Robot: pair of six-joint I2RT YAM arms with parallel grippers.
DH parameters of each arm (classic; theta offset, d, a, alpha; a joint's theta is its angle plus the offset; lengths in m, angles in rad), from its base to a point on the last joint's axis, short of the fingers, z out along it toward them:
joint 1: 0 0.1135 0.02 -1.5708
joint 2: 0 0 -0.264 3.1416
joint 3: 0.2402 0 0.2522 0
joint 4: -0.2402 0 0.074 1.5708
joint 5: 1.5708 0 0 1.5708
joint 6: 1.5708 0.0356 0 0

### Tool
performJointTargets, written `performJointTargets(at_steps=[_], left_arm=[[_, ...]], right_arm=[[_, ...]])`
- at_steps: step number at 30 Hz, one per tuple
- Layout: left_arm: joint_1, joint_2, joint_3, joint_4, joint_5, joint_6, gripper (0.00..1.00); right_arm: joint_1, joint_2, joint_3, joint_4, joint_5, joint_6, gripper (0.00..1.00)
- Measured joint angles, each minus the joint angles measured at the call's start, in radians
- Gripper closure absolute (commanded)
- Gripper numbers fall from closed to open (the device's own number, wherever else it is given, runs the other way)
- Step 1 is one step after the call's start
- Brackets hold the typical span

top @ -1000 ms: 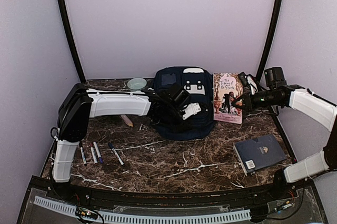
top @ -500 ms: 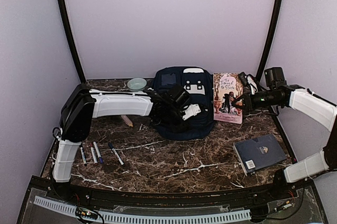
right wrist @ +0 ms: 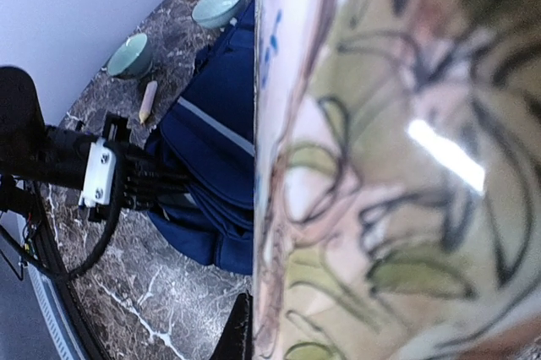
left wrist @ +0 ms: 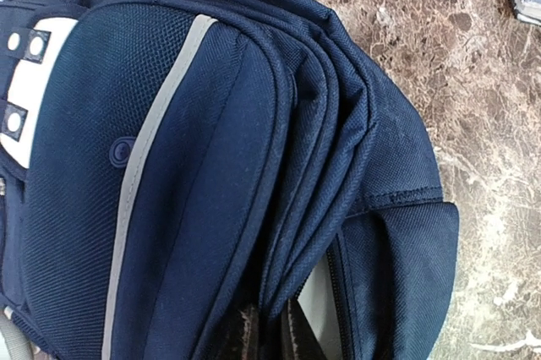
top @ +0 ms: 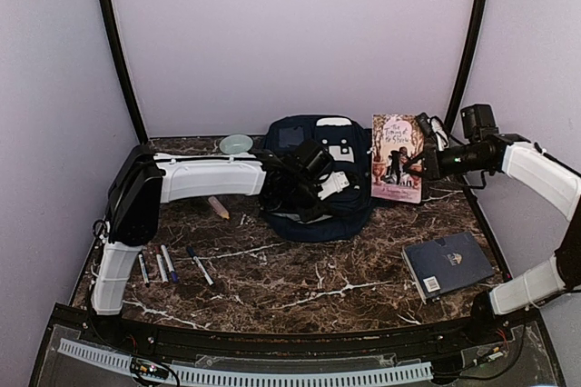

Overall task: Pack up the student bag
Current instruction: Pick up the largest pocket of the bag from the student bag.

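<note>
The student bag (top: 313, 137), navy with a white stripe, lies at the back middle of the table. My left gripper (top: 345, 194) is at its near side. In the left wrist view the bag (left wrist: 169, 166) fills most of the frame. There the left gripper (left wrist: 270, 326) is shut on the folded edge of the flap beside an open zip, with light lining showing. My right gripper (top: 419, 164) is shut on an illustrated book (top: 397, 158), held upright to the right of the bag. The book (right wrist: 397, 166) blocks most of the right wrist view, and only one dark finger (right wrist: 241, 335) shows.
A dark blue hardcover book (top: 448, 264) lies at the front right. Several pens (top: 168, 262) lie at the front left, with a pencil (top: 218, 208) behind them. A teal bowl (top: 236, 143) stands left of the bag. Cables hang at the back right corner.
My left gripper has closed on the bag's flap edge and pulled it slightly up and right. The right arm has lifted the illustrated book a little higher and further right.
</note>
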Motion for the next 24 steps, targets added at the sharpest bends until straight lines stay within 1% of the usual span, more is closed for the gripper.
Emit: performJointTargets(at_steps=[5,8,13,17,24], left_arm=[[0.0,-0.05,0.0,0.016,-0.032,-0.002,1.0],[0.0,-0.095,0.0,0.043,-0.055,-0.015,1.0],[0.005,-0.151,-0.001,0.119,-0.096,-0.043,1.0],[0.008,-0.162,-0.001,0.191,-0.128,-0.048,1.0],[0.033,-0.162,0.003,0.256,-0.121,-0.08,1.0]], right_arm=[[-0.013,0.021,0.177,-0.063,-0.031,0.008,1.0],[-0.013,0.02,0.229,-0.092,-0.046,0.008,1.0],[-0.013,0.017,0.235,-0.177,-0.065,0.005,1.0],[-0.013,0.003,0.22,-0.228,-0.099,-0.001,1.0],[-0.013,-0.042,0.153,-0.264,-0.188,0.002,1.0]])
